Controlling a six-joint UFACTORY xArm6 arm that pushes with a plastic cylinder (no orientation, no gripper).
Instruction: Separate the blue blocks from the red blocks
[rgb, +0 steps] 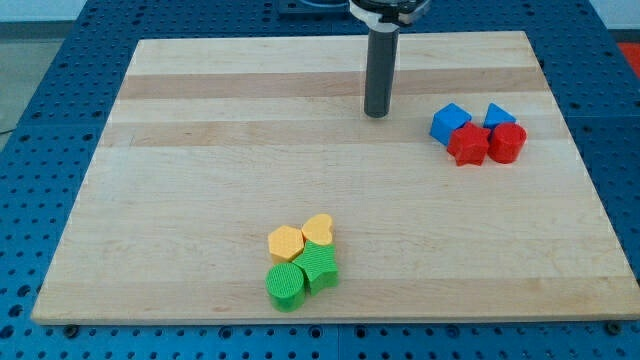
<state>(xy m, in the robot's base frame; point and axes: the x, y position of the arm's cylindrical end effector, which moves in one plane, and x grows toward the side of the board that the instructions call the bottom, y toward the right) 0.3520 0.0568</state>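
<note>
Two blue blocks and two red blocks sit bunched at the view's right. The blue cube is at the cluster's upper left and a second blue block is at its upper right. The red star-shaped block touches the blue cube from below. The red round block sits under the second blue block. My tip rests on the board to the left of the cluster, a short gap from the blue cube, touching no block.
A second cluster sits low in the view's middle: a yellow hexagon, a yellow heart, a green round block and a green block. The wooden board lies on a blue perforated table.
</note>
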